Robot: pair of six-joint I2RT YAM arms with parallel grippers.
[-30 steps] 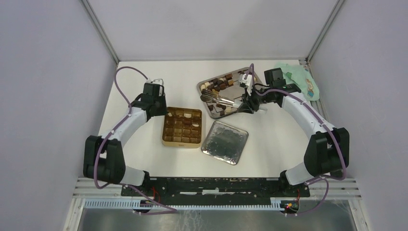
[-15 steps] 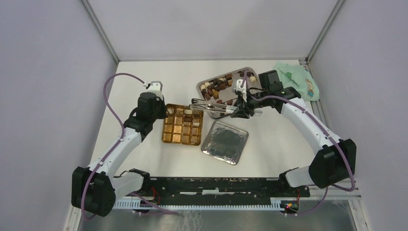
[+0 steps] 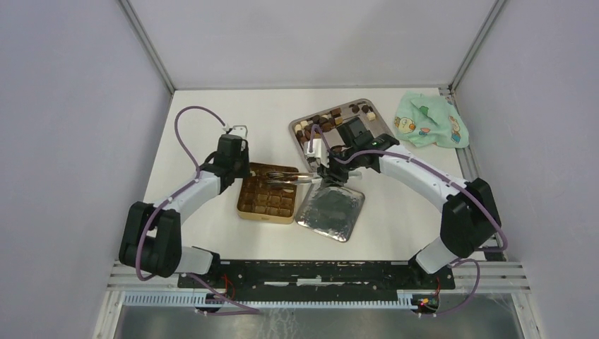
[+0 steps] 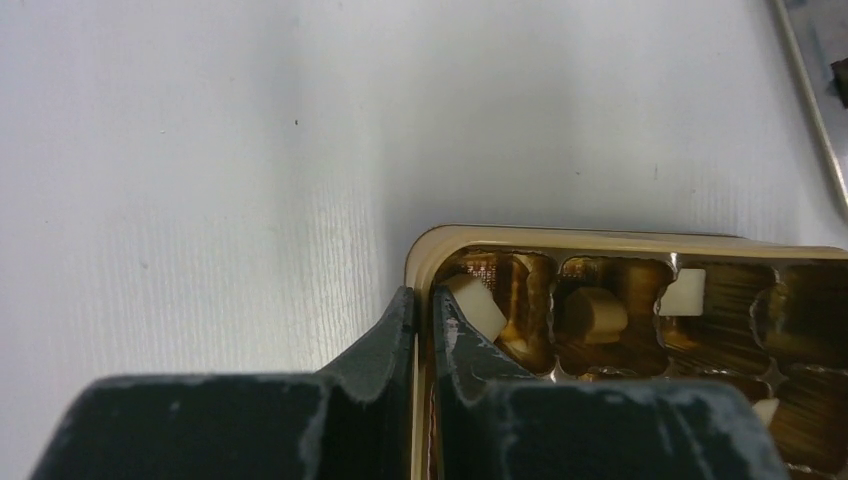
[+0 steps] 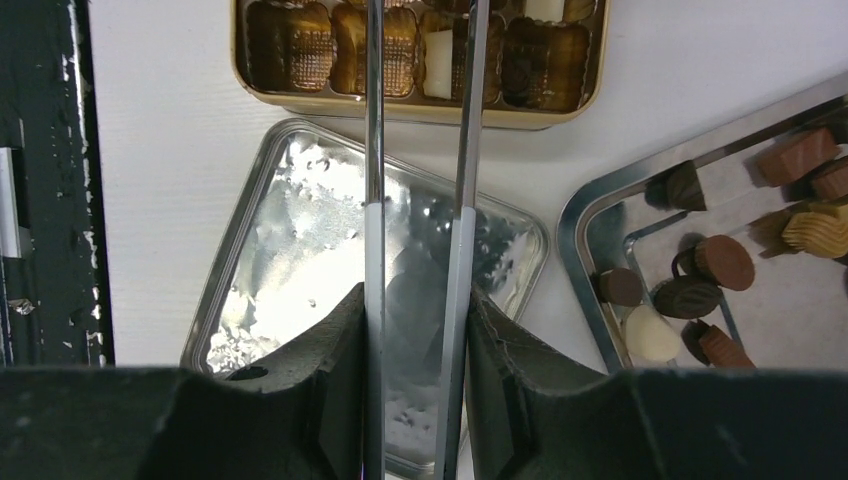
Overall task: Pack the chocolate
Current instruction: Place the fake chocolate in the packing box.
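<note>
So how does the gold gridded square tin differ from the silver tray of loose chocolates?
The gold gridded tin keeps chocolates in separate cells; the silver tray holds them loose. The left gripper pinches the tin's wall; no gripper holds the tray. Both are shallow metal containers.

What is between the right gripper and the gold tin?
The silver lid; tongs in the right gripper reach over it. Right wrist view shows it.

A white table [image 3: 205, 120] is enclosed by plain lavender-grey walls [image 3: 70, 141], which are joined by aluminium corner posts [image 3: 146, 49]. Everything is evenly lit.
</note>
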